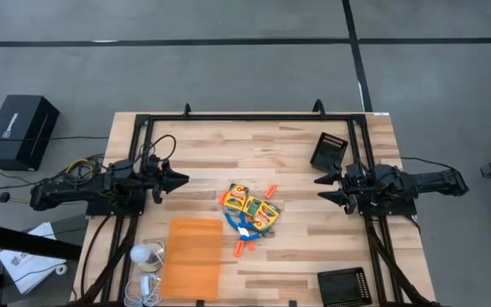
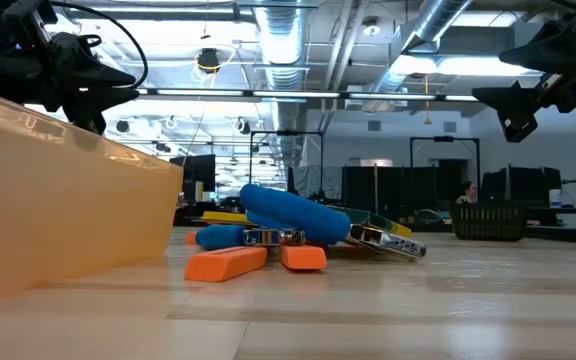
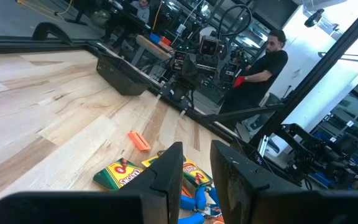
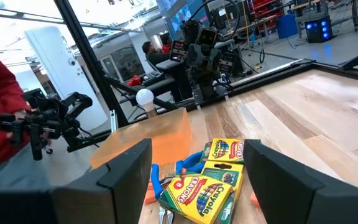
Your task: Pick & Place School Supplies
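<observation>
Both arms are raised above the wooden table (image 1: pixel 297 145), one at each side, and neither touches any item. The left gripper (image 1: pixel 180 180) points toward the table's centre with its fingers (image 3: pixel 166 177) part-way apart around a narrow gap, grasping nothing. The right gripper (image 1: pixel 323 188) faces it from the opposite side, fingers (image 4: pixel 129 171) spread wide, likewise unloaded.

The school supplies lie in a loose cluster at mid-table, between the two grippers and well apart from both. Three yellow-and-green crayon boxes (image 1: pixel 262 214) lie together, touching. The blue-handled scissors (image 1: pixel 235 224) lie against the boxes on the near side, partly tucked under them. One orange stick (image 1: pixel 270 191) lies just beyond the boxes on the far side; another orange stick (image 1: pixel 245 247) lies on the near side beside the scissors. In the low view two orange sticks rest flat in front of the blue handles.

A translucent orange bin (image 1: pixel 193 253) stands near the cluster on the left side. One black tray (image 1: pixel 328 151) sits by the right gripper; a second black tray (image 1: pixel 345 286) sits at the near right corner.
</observation>
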